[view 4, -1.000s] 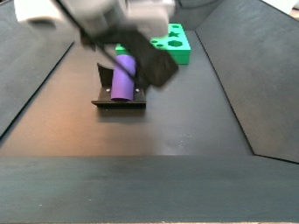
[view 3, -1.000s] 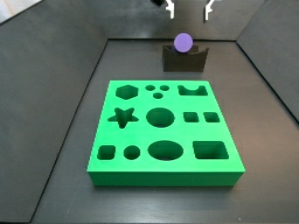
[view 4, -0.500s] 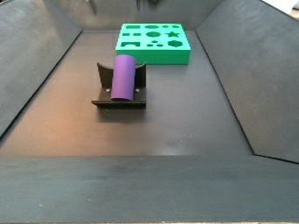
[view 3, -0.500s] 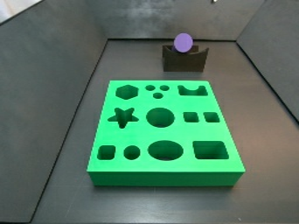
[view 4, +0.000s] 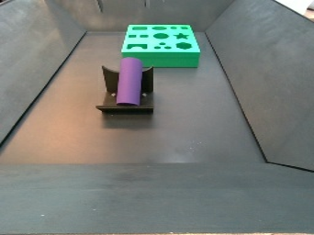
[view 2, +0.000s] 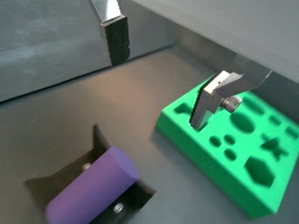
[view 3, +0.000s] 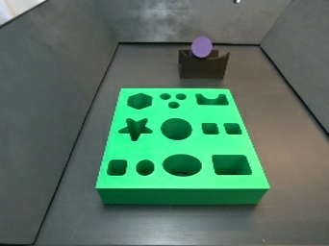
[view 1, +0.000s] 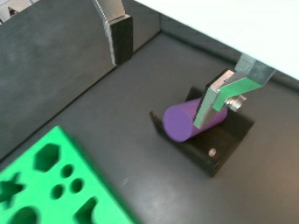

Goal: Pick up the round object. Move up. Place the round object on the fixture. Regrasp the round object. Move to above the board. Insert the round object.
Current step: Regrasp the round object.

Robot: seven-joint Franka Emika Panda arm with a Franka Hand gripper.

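Non-task stuff only: dark matte floor [view 3: 58,207], bare along its front and side edges. Grey side walls [view 3: 52,58] slope outward from the floor's left and right edges, and a back wall [view 3: 141,19] closes the far edge. A seam [view 4: 135,163] crosses the floor near its front edge.

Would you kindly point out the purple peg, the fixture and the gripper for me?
purple peg [view 4: 128,79]: side view, middle of its curved side.
fixture [view 4: 125,107]: side view, front base plate.
gripper [view 1: 170,54]: wrist view, open, above the floor, midway between its fingertips.
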